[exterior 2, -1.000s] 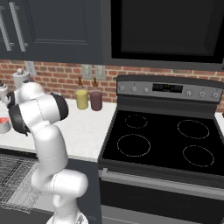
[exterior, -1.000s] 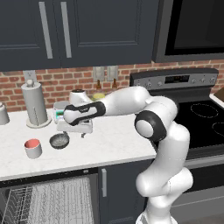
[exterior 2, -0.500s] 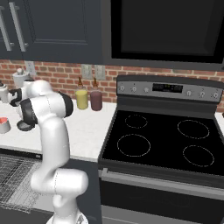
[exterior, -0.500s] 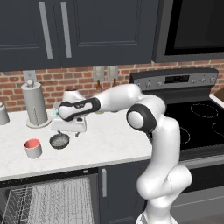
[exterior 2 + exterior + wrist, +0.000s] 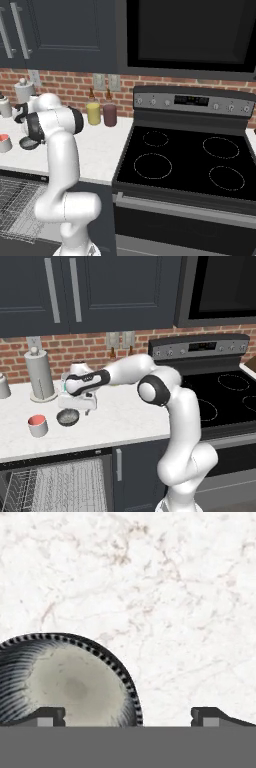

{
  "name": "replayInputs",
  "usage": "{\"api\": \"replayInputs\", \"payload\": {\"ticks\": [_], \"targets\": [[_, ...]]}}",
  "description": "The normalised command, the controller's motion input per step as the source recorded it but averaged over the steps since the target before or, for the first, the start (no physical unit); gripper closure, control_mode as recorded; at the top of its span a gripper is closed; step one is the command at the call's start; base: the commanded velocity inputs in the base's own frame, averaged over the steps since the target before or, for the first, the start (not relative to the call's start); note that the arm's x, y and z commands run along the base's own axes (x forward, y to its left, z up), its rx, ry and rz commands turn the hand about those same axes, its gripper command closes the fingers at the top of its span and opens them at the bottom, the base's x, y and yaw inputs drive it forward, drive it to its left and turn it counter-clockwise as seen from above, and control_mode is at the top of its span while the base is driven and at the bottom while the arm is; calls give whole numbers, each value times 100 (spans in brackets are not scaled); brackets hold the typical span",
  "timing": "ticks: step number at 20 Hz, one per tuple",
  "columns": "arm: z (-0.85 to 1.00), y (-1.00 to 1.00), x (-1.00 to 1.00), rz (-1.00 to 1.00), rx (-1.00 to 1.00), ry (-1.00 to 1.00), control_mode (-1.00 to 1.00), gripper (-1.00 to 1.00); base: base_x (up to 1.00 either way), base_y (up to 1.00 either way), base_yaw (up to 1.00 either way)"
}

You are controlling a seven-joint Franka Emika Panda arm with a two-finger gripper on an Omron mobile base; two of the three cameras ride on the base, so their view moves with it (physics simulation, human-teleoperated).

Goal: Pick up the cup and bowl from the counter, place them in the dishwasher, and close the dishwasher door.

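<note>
While hanging low over the counter (image 5: 125,416), gripper (image 5: 80,406) sitting spread, holding nothing.
Hovering just beside the bowl (image 5: 67,417), toward the stove; fingertips (image 5: 50,716) wide apart in hand view, one overlapping the bowl (image 5: 65,682) rim, the other over bare marble (image 5: 175,612). Bowl resting on counter, cup (image 5: 38,425) standing near it on its far side from the gripper, red inside facing up. Dishwasher (image 5: 55,486) sitting open below the counter edge, white racks showing. Paper towel roll (image 5: 40,375) standing behind by the brick wall; yellow bottle (image 5: 93,113) and maroon bottle (image 5: 109,114) next to the stove (image 5: 185,160).
</note>
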Motion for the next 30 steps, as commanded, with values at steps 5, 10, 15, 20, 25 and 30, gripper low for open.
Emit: {"api": "replayInputs", "payload": {"ticks": [5,10,15,20,25,30], "targets": [[-47,1,0,0,0,7,-100,-100,0,0,0],[-54,2,0,0,0,9,-100,-100,0,0,0],[-9,1,0,0,0,4,-100,-100,0,0,0],[0,0,0,0,0,0,-100,100,0,0,0],[0,0,0,0,0,0,-100,100,0,0,0],[0,0,0,0,0,0,-100,100,0,0,0]]}}
